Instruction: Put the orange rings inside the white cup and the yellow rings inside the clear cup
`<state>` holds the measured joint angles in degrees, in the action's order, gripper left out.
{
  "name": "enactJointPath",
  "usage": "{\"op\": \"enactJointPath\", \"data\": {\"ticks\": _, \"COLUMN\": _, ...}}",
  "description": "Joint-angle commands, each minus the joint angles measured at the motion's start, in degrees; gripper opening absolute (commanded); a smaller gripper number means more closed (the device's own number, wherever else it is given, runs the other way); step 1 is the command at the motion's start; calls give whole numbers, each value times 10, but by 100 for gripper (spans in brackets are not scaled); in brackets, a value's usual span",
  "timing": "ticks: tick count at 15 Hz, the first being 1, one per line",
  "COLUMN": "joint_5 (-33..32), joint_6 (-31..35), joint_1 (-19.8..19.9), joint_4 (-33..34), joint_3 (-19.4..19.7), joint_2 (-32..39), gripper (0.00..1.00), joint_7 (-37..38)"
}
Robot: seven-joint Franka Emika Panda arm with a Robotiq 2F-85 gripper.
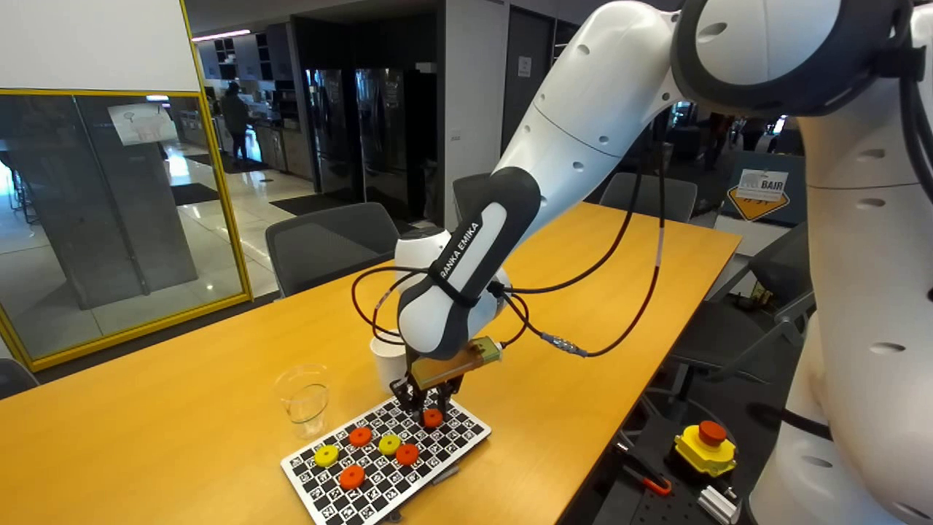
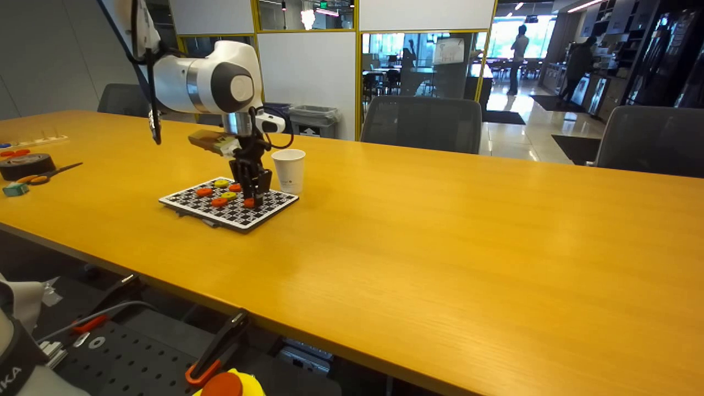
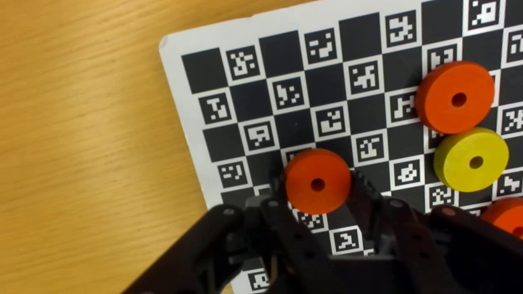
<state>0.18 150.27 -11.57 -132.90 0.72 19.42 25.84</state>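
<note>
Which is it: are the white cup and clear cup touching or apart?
Apart: an exterior view shows a strip of table between the white cup and the clear cup.

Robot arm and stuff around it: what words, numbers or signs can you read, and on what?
"RANKA EMIKA": robot arm's dark cover, start hidden.
"KA": robot part at an exterior view's edge, rest cut off.
"BAIR": white sign; letters before it blurred.
White arrow-like sign: gray bin.
Too small or blurred: print on white cup, door paper, orange diamond, green overhead sign.
No readable numbers.
</note>
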Motion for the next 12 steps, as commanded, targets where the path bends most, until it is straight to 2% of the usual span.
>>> {"op": "enactJointPath", "data": {"ticks": 1, "joint_5": 4, "joint_6": -29, "joint_1": 11, "joint_4": -12, "joint_3": -1, "joint_2": -57, "gripper": 24, "joint_7": -10}}
{"op": "enactJointPath", "data": {"ticks": 7, "joint_5": -13, "joint_6": -111, "joint_1": 33, "joint_4": 24, "joint_3": -4, "joint_2": -131, "gripper": 24, "joint_7": -28}}
{"op": "enactJointPath", "data": {"ticks": 9, "joint_5": -11, "joint_6": -138, "joint_1": 42, "joint_4": 47, "joint_3": -8, "joint_2": -140, "gripper": 24, "joint_7": -41}}
{"op": "enactJointPath", "data": {"ticks": 12, "joint_5": 3, "joint_6": -141, "joint_1": 52, "joint_4": 81, "joint_3": -13, "joint_2": -133, "gripper": 24, "joint_7": -63}}
